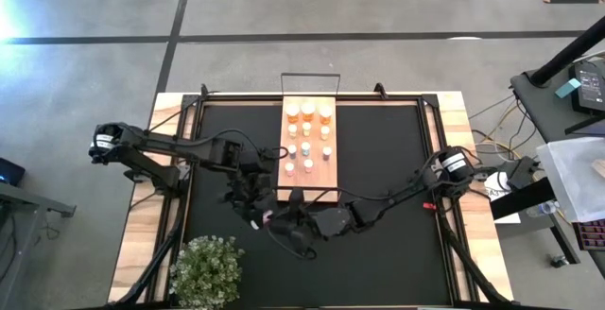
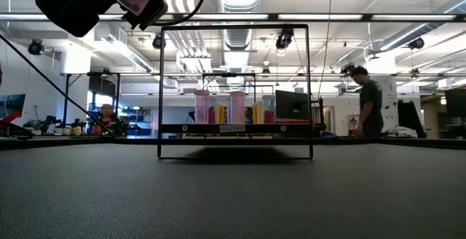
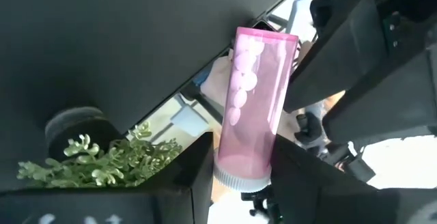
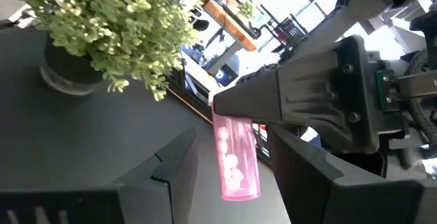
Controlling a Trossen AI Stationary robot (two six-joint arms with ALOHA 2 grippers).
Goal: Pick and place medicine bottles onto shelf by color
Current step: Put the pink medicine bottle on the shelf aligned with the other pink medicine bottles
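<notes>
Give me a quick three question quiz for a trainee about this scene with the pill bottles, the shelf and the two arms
1. True or false: the left gripper is shut on a pink bottle.
2. Multiple choice: the potted plant stands at A) the table's near left corner, B) on the shelf, C) beside the right arm's base.
3. Fill in: seen from above, the tops of the bottles standing on the shelf are ____.

Key:
1. True; it grips the bottle at its cap end.
2. A.
3. Orange and white.
</notes>
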